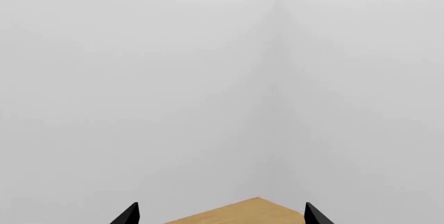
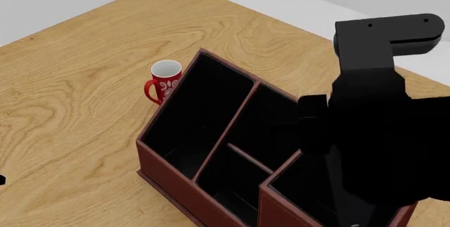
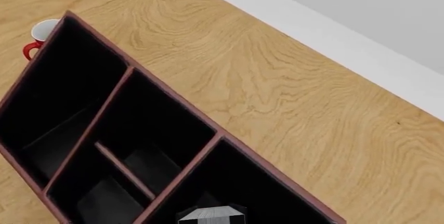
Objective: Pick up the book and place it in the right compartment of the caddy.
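The caddy (image 2: pixel 165 177) is a reddish-brown box with a black lining, standing on the wooden table. Its right compartment (image 2: pixel 302 195) is the tall well nearest me. My right arm (image 2: pixel 372 132) reaches down over that well, and its gripper is lost against the black. In the right wrist view the book (image 3: pixel 208 214) shows its white page edge right at the jaws, upright over the right compartment (image 3: pixel 257 182), so the gripper is shut on it. My left gripper (image 1: pixel 222 218) is open and holds nothing, facing a white room corner far from the caddy.
A red and white mug (image 2: pixel 164 81) stands just beyond the caddy's long compartment (image 2: pixel 200 114). Two small middle compartments (image 2: pixel 243 177) lie between the long one and the tall well. The table's far edge (image 2: pixel 281 13) meets a white floor.
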Tool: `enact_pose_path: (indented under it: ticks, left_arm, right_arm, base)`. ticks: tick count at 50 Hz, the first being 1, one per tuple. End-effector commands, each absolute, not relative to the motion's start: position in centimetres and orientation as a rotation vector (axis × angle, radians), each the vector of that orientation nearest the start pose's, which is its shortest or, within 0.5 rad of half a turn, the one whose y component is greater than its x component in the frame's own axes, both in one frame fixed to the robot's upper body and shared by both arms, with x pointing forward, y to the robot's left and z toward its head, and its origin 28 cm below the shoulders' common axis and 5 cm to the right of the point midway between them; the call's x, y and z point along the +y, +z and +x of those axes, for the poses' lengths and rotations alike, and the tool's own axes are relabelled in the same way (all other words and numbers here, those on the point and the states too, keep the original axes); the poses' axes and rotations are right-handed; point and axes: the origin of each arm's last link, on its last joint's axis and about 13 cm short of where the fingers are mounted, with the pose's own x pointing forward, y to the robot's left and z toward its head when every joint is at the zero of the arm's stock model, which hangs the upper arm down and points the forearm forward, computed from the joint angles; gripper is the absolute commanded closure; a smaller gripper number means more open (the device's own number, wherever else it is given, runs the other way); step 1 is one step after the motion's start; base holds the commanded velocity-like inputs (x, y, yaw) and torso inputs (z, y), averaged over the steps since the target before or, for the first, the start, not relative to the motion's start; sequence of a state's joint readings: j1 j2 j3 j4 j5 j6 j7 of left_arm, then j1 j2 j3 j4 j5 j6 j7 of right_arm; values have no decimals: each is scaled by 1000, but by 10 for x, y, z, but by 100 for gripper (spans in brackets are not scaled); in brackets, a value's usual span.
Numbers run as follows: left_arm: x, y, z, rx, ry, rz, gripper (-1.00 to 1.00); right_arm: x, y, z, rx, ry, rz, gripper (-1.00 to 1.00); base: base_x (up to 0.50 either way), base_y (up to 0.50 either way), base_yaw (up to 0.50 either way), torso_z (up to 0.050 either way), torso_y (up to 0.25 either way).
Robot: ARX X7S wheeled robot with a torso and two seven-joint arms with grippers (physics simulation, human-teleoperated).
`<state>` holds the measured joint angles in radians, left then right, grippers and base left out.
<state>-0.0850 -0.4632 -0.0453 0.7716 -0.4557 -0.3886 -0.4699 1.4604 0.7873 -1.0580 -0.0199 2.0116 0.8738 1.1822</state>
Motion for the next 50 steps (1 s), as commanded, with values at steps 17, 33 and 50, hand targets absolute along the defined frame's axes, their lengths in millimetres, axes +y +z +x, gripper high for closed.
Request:
enact_pose_path:
  ticks: [17, 33, 50]
  left_arm:
    - [254, 170, 193, -414, 184, 3, -100]
    - [253, 170, 192, -411, 178, 9, -100]
    - [251, 168, 194, -409, 174, 16, -100]
  right_arm:
    - [-130, 259, 290, 568, -91, -152, 100]
    - [-133, 246, 290, 583, -92, -156, 100]
    - [-135, 226, 294, 613, -91, -156, 100]
  base:
    - [0, 0, 0, 1, 1]
    - [0, 0, 0, 0, 1]
    - [0, 0, 0, 1, 1]
